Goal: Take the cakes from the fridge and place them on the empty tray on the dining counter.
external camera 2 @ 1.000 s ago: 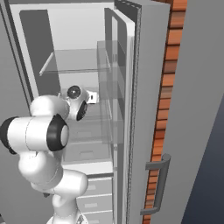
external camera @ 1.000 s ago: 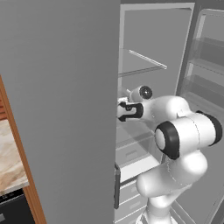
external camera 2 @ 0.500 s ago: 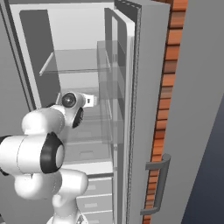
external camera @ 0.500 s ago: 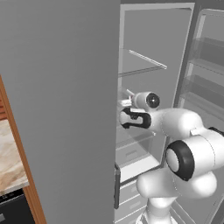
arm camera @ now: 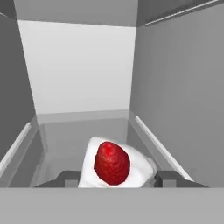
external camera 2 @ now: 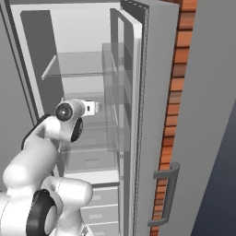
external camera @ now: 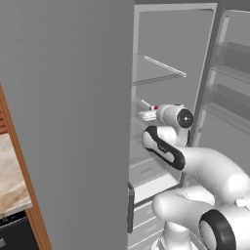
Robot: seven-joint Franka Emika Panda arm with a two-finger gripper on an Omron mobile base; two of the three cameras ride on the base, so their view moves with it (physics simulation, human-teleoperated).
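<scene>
We see the white cake with the red top (arm camera: 112,165) held in our gripper above a glass shelf (arm camera: 57,140) inside the open fridge (external camera: 68,122), toward the shelf's front edge and nearer its right side than its left. In the hand view it sits directly between our gripper's (arm camera: 114,178) two fingertips (arm camera: 168,177), which stand apart on either side of the slice and hold it. From the left base view a small white and red shape (external camera: 149,114) shows just ahead of the hand, deep in the fridge's middle level. We judge the task to be at an early stage: this slice is not yet lifted out, and neither the chocolate slice nor the tray appears here, so both cakes have yet to reach the dining counter.
</scene>
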